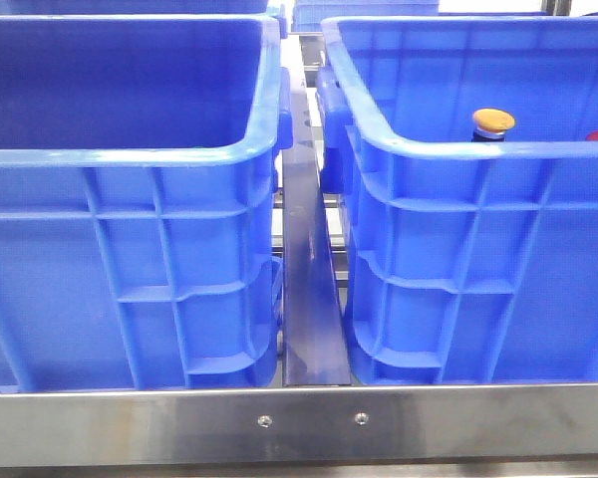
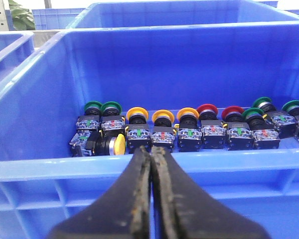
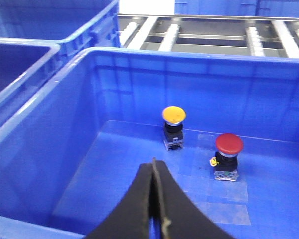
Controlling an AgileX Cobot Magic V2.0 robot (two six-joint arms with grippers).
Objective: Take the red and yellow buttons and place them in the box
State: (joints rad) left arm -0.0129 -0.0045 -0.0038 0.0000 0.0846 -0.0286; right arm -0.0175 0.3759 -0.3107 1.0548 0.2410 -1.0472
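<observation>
Two buttons — the yellow button (image 3: 174,115) and the red button (image 3: 228,144) — stand upright in the right-hand box (image 3: 65,124); both pincers, left pincer (image 2: 152,154) and right pincer (image 3: 154,167), are closed and empty, so each should open wide before descending.

Blue box (image 3: 50,164); 1 yellow-orange button (image 3: 174,115), 1 red button (image 3: 228,143), both dark-bodied; black fingers (image 3: 139,209).
</observation>
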